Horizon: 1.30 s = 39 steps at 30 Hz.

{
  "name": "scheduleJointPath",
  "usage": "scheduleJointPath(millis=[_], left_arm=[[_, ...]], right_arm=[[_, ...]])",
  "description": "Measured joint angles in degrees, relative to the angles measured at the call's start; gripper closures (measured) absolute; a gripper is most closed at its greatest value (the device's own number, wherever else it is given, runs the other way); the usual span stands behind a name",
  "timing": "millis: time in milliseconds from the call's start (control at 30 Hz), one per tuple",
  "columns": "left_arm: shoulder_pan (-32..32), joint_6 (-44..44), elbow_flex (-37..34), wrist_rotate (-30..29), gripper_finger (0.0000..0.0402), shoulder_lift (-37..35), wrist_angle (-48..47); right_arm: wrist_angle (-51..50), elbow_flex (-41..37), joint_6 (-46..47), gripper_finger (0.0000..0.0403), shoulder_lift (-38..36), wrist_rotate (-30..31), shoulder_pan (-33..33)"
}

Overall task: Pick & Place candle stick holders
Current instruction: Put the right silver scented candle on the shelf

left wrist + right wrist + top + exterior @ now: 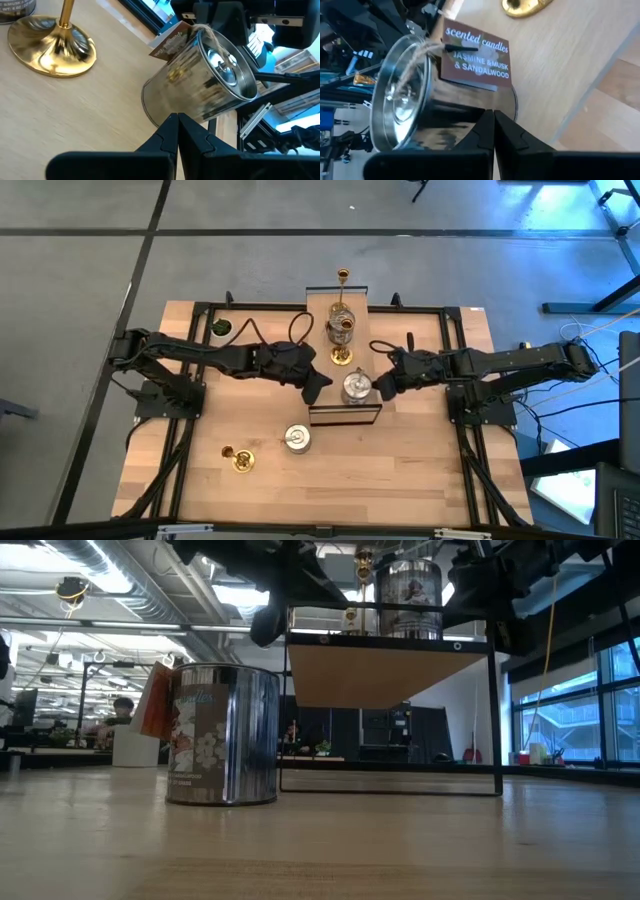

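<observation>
Risk first: silver holder (pixel 356 387) on raised shelf (pixel 318 315), near its front edge, flanked by left gripper (pixel 316 383) and right gripper (pixel 383 385), both pinched together, holding nothing. Could slide off that edge if nudged. Second silver holder (pixel 297 439) and upright brass holder (pixel 238 459) toward tabletop's front-left corner; more brass ones (pixel 341 326) on shelf. Pale wood tabletop (pixel 420 470), open workshop beyond.

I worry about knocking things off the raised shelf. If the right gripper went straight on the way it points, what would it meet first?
Most likely the silver candle tin on the raised shelf: the shut right gripper points at its side from close by, its brown tag just beyond. The exact gap is unclear.
</observation>
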Motion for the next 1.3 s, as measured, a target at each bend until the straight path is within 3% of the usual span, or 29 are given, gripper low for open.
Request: scheduleJointPath(millis=[400, 1300], left_arm=[[-0.1, 0.1, 0.0, 2.9, 0.04, 0.0, 0.0], [0.6, 0.9, 0.0, 7.3, 0.04, 0.0, 0.4]], right_arm=[[0.7, 0.0, 0.9, 0.04, 1.4, -4.3, 0.1], [1.5, 3.0, 0.1, 0.0401, 3.7, -4.0, 0.5]])
